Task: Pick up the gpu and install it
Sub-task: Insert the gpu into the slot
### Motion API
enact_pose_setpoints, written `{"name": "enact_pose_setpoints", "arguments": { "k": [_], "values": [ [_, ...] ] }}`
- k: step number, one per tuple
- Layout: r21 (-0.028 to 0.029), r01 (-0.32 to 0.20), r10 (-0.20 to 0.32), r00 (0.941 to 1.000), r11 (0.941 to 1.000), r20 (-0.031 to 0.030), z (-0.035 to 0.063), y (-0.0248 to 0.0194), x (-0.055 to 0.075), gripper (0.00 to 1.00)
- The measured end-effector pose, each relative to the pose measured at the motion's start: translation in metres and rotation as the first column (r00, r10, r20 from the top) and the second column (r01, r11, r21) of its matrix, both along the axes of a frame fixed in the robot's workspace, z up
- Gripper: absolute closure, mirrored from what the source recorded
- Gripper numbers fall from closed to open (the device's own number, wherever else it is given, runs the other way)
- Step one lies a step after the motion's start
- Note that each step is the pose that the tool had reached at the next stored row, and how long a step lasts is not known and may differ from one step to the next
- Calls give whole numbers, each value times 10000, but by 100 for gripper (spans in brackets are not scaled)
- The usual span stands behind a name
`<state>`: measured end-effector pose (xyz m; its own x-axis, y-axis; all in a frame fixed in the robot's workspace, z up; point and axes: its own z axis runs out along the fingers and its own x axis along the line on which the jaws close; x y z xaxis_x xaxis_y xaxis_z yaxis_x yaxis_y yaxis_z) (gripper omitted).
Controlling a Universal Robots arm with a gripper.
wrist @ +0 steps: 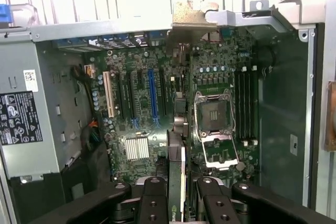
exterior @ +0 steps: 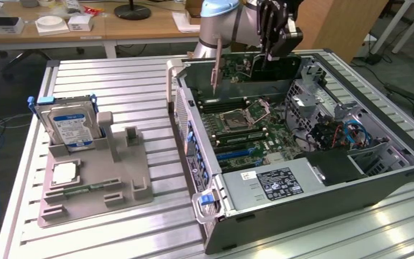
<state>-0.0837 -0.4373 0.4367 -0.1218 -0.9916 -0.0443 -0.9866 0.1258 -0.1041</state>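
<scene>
open computer case [exterior: 379, 178] | gpu [wrist: 176, 182] edge-on, clamped in gripper [wrist: 178, 192] above motherboard [wrist: 157, 103]

I see the gpu [wrist: 176, 182] edge-on between the gripper [wrist: 178, 195] fingers [wrist: 153, 198]; its lower edge is in plain view.

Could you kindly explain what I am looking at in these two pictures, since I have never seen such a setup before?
A robot arm works over an open computer case lying on a metal table. One picture is taken from a camera off the arm, the other from its wrist, looking down at the motherboard. The claw is closed on the gpu, a thin dark card seen edge-on above the board. Beside the case, a grey holder carries a hard drive.
</scene>
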Motion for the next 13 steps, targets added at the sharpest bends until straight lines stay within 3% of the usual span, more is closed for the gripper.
{"name": "enact_pose_setpoints", "arguments": {
  "k": [13],
  "values": [
    [-10, 97, -97, 9999, 10000, 26, -234, -18, -9, 74]
  ]
}}
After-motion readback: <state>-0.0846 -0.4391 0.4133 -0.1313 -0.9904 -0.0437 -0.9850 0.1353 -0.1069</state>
